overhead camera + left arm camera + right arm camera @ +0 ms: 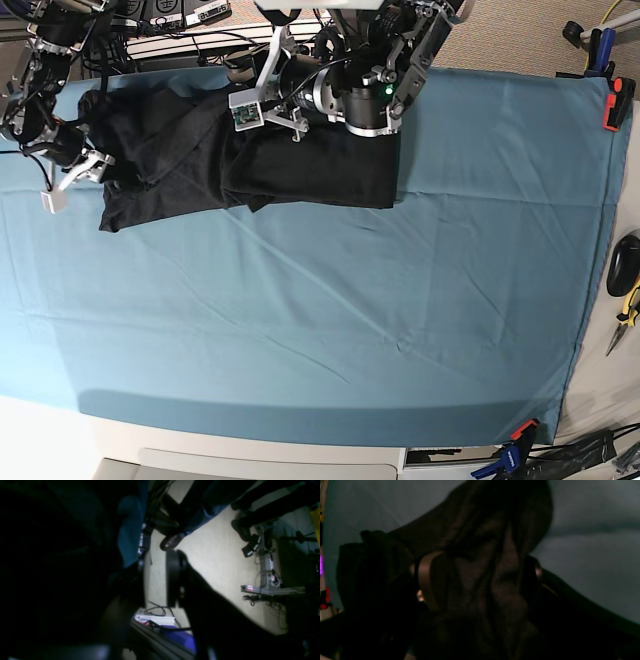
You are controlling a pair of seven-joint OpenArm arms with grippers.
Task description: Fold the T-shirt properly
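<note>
Nearest the front edge: table (300, 330), draped in a teal cloth with loose creases, nothing lying on this half.

Far left of the table: T-shirt (300, 165), dark, plain side up. One half is squared into a neat block; the other half, toward the left end, lies slack and rumpled.

At the rumpled end: right claw (480, 580), fingers spread wide, a bunch of shirt cloth standing between them. I see no pinch on it.

At the far edge, over the squared block: left claw (156, 580), fingers parted, bare floor showing through the gap, nothing between them.

Risks, as I judge them:
- If the right claw closes on that thick bunch, it may take several layers at once and drag the fold crooked.
- If it lifts without closing, the cloth slips out and the slack half stays crumpled.
- The left arm sits high over the finished block; a sweep lower down could scuff it open or snag the teal cloth.

What each view adds:
- Base view: the whole layout, shirt outline and both arms, but neither claw's fingers clearly.
- Right wrist view: cloth sitting between the fingers, too dark to count layers.
- Left wrist view: the empty gap, plus floor, cables and people's legs beyond the table, which the base view does not show.
</note>
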